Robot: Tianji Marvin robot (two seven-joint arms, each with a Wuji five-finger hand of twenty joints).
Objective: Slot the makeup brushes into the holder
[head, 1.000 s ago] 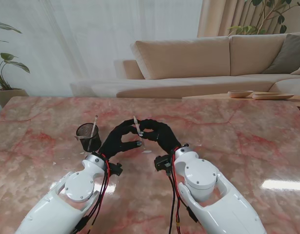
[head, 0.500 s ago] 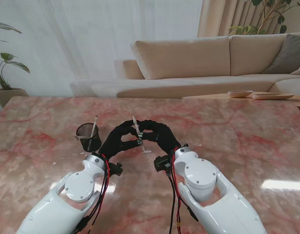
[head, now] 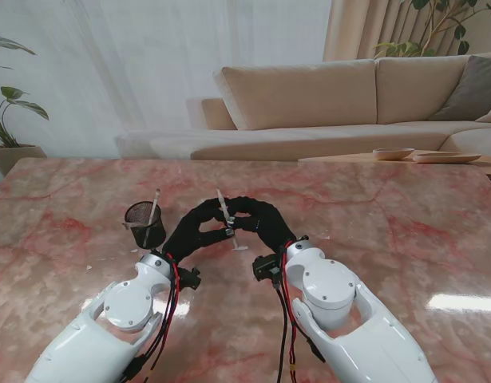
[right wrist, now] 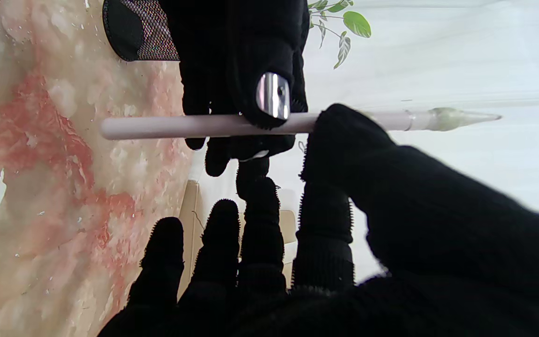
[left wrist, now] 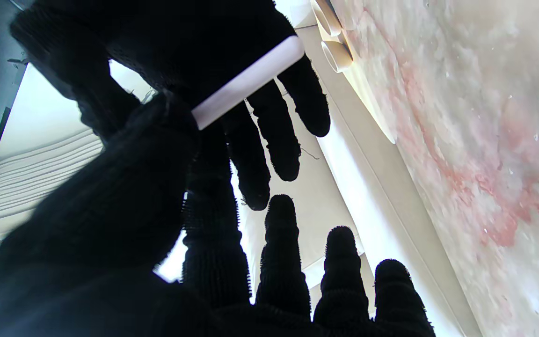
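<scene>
The marble table (head: pixel 389 231) carries the work, with a beige sofa (head: pixel 325 96) beyond its far edge at 12 o'clock. The left hand (head: pixel 193 231) and the right hand (head: pixel 261 223) meet above the table centre, fingertips facing, and both are closed on one makeup brush (head: pixel 223 209). The right wrist view shows the right thumb and forefinger pinching the handle toward the bristle end, while left-hand fingers (right wrist: pixel 260 70) clamp the mid-handle; the remaining fingers of each hand are spread and hold nothing. Judged from this, the step in hand is a transfer or regrip between hands. The black mesh holder (head: pixel 144 223) stands at 9 o'clock from the hands, near but clear of them, with a second brush (head: pixel 155 206) already leaning inside it. The held brush stands nearly upright, tilted slightly, well above the table. Handling assessment: the brush appears light, thin and rigid, with a smooth pale handle (right wrist: pixel 157 127) likely to slip or pivot under a fingertip pinch, and a soft pointed tip (right wrist: pixel 456 118) that should not be squeezed. Grip the handle at mid-length or just behind the ferrule, leaving the plain end free to enter the holder first. The mesh holder also looks light and may tip if struck sideways.
</scene>
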